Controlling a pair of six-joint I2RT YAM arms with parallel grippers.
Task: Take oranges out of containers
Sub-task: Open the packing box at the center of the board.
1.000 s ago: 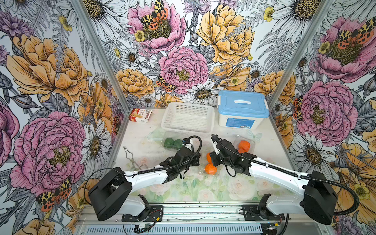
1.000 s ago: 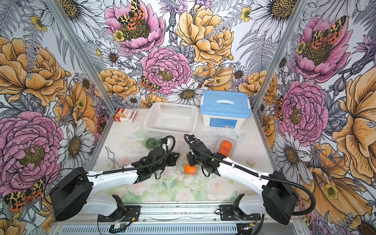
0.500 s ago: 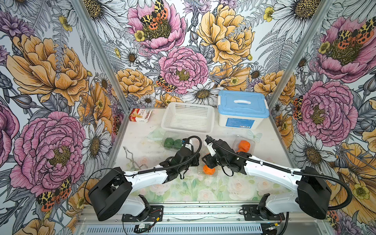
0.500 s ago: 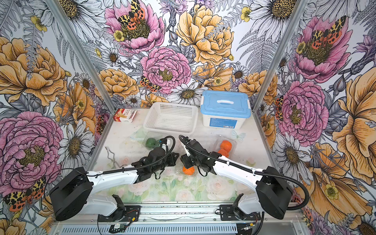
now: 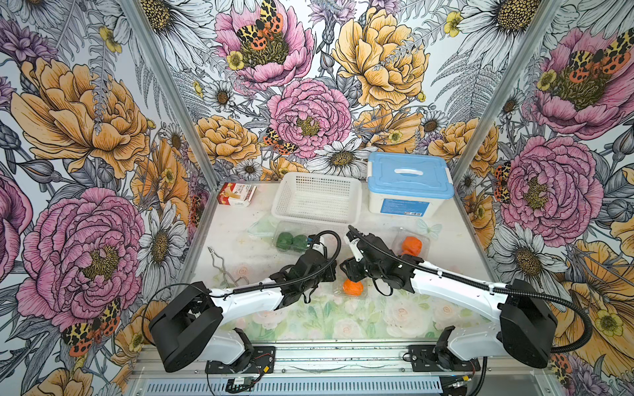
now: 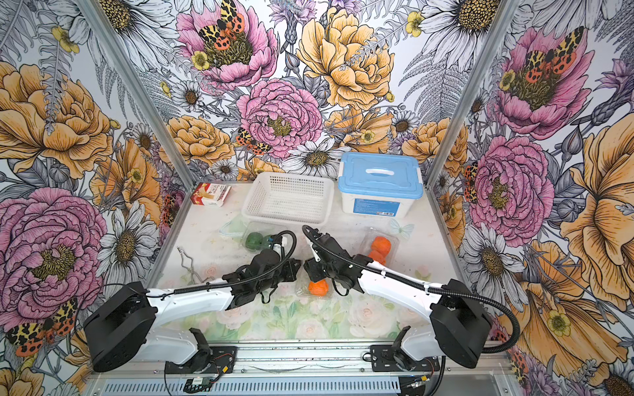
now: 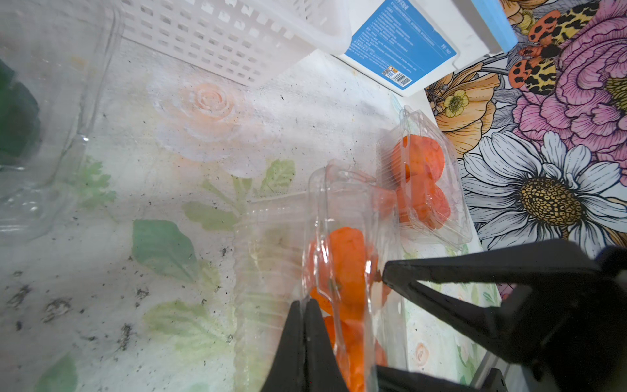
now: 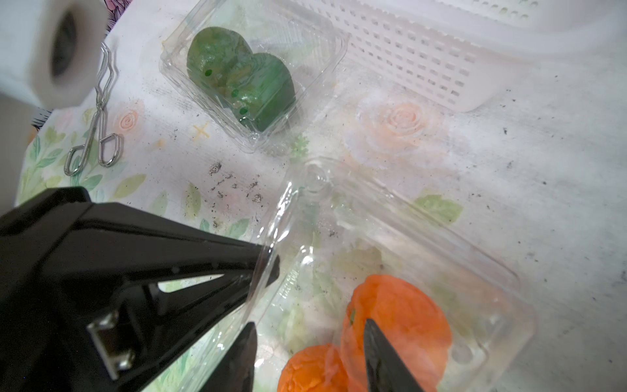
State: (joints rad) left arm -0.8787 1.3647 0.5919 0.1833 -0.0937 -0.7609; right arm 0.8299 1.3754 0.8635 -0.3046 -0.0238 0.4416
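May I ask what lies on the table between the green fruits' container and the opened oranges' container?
Only bare, dark-specked tablecloth, as the right wrist view shows.

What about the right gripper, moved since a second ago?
Yes: the right gripper slid left, away from the blue-lidded tub, toward the white basket's front.

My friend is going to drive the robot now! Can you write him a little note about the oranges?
Left pincer: shut, pinching the raised lid of the near container.
Right pincer: open, above its two oranges, not gripping.
Right-hand container: closed, another two oranges inside.
Container by the basket: closed, two green fruits inside. The basket holds no fruit.
Done: near lid opened.
Left: lift out all six fruits; none is out yet.
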